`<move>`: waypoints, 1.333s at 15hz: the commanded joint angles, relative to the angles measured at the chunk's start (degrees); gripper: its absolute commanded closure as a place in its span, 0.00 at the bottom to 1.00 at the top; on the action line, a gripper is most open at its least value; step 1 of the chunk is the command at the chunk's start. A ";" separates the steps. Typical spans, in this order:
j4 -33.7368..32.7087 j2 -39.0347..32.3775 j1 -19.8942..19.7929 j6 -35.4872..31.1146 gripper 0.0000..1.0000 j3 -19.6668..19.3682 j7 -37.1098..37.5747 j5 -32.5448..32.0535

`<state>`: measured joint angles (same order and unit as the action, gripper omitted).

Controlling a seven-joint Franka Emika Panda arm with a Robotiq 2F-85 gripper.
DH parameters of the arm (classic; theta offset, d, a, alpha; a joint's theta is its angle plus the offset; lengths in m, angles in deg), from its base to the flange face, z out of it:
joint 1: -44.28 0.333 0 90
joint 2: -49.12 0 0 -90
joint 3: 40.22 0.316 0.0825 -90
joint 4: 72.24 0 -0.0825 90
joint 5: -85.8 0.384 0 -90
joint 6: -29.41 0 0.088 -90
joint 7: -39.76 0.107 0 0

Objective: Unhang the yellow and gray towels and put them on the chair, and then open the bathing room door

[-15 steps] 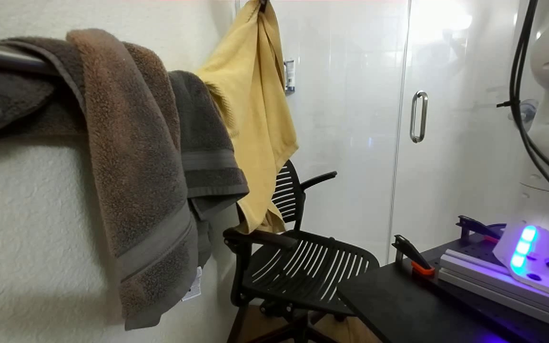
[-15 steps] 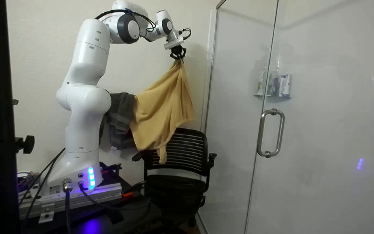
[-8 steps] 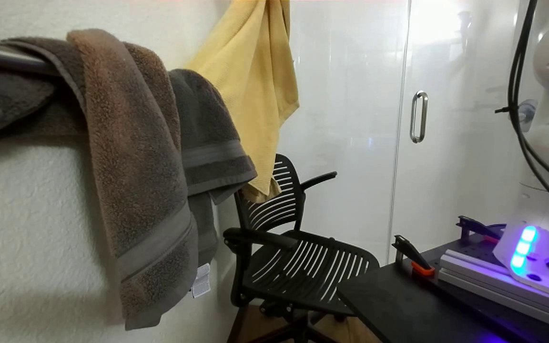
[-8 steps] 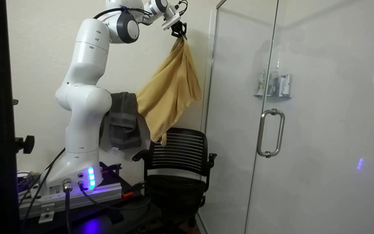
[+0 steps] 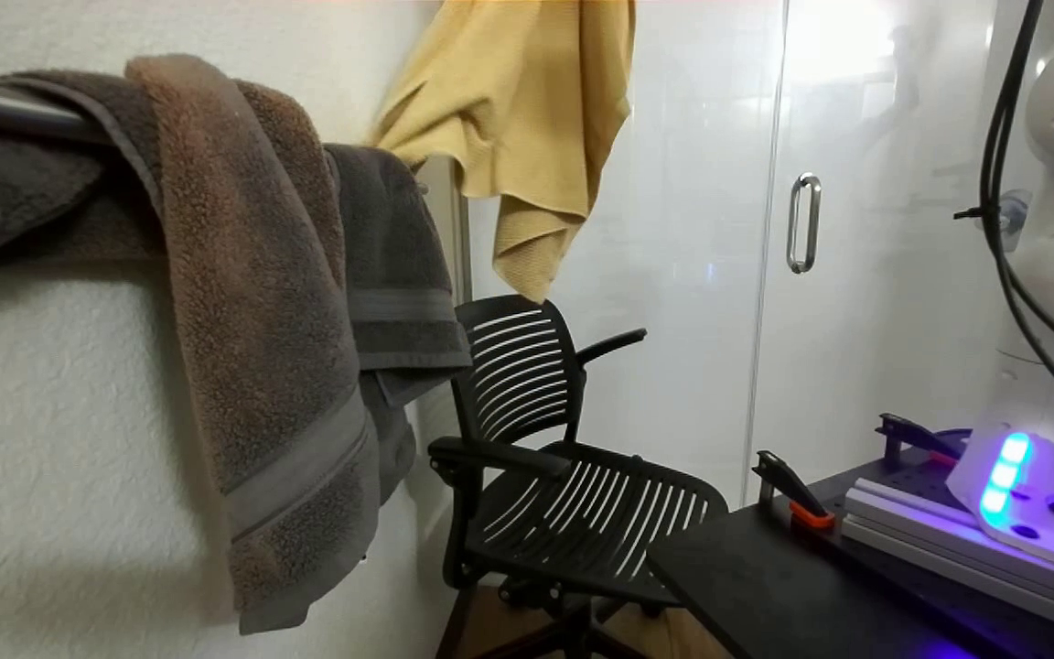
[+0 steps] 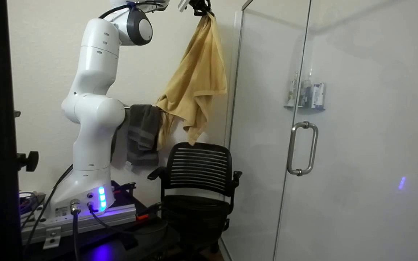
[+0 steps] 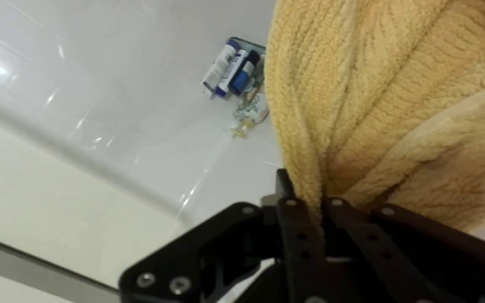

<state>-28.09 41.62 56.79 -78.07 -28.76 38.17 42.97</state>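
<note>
"Two cloths to move. How will they handle?"

"Left to right, in an exterior view: left of centre hangs the thick charcoal-gray terry towel (image 6: 142,119). I judge it soft and the heavier; I'd pinch its top fold. Upper centre, the mustard-yellow textured towel (image 6: 198,79) hangs from my black two-fingered gripper (image 7: 314,204), clamped on a gathered upper bit. It should be light, limp and prone to swing, nothing to break, so that pinch should do for lowering it onto the black slatted office chair (image 6: 196,210), lower centre."

"What can't you make out?"

"At left in an exterior view, a fuzzy brown towel (image 5: 252,320) covers much of the round silvery rail (image 5: 15,108), so I can't tell whether the yellow one's lower-left corner catches there. Upper centre, the top edge crops the gripper. At right, the tall glossy pale door (image 6: 357,108) runs out of frame, its far side unseen."
</note>
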 commanded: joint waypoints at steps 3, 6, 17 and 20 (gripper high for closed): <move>1.96 -0.68 -0.60 -1.74 0.98 -3.43 6.30 -14.83; 10.22 -0.50 -2.46 -0.76 0.98 -5.06 10.76 -13.32; 40.96 13.97 -2.48 7.20 0.98 -4.67 18.89 -2.08; 50.39 16.15 -1.72 3.83 0.98 -5.39 20.68 6.83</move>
<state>11.71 53.79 54.90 -70.88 -33.53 56.87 44.20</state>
